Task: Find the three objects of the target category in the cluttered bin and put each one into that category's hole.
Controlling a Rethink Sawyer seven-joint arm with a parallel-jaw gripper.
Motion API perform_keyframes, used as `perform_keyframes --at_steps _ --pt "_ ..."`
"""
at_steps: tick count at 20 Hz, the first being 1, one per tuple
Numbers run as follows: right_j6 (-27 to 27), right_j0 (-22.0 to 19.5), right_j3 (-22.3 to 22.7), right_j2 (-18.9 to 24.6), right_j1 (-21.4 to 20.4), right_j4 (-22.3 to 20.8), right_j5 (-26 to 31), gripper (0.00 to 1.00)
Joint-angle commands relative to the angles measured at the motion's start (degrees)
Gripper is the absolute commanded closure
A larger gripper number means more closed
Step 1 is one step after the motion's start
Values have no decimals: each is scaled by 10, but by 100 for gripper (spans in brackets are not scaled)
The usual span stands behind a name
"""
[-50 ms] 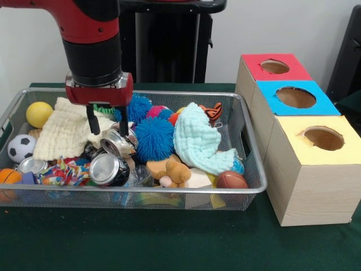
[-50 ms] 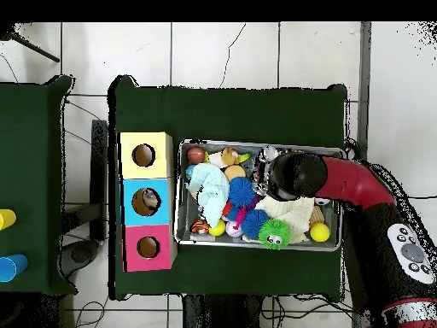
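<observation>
My gripper (image 1: 106, 123) hangs open over the left half of the wire mesh bin (image 1: 169, 191), with its fingertips just above the clutter. A crushed silver can (image 1: 117, 141) lies right below the fingertips, near one finger, and nothing is held. A second can (image 1: 107, 168) lies in front of it, and a third can (image 1: 31, 165) sits at the bin's left end. In the overhead view the arm (image 2: 299, 175) covers the gripper. Beside the bin (image 2: 256, 245) stand three boxes with holes: red (image 1: 274, 66), blue (image 1: 295, 97) and yellow (image 1: 322, 138).
The bin also holds a cream cloth (image 1: 65, 132), a mint cloth (image 1: 197, 141), spiky blue balls (image 1: 153, 138), a yellow ball (image 1: 38, 114), a soccer ball (image 1: 21, 148), a small football (image 1: 231, 180) and a plush bear (image 1: 175, 172). Something lies inside the blue box's hole (image 2: 150, 201).
</observation>
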Motion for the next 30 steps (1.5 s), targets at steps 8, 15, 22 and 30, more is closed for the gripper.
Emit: perform_keyframes --at_steps 8,15,22,30 --pt "-13 2 16 -10 9 -25 19 0" --pt "-15 -9 11 -5 43 -36 -22 0" --pt "4 -4 -4 -10 68 -54 -71 0" --pt "1 -6 -35 -19 102 -77 -102 0"
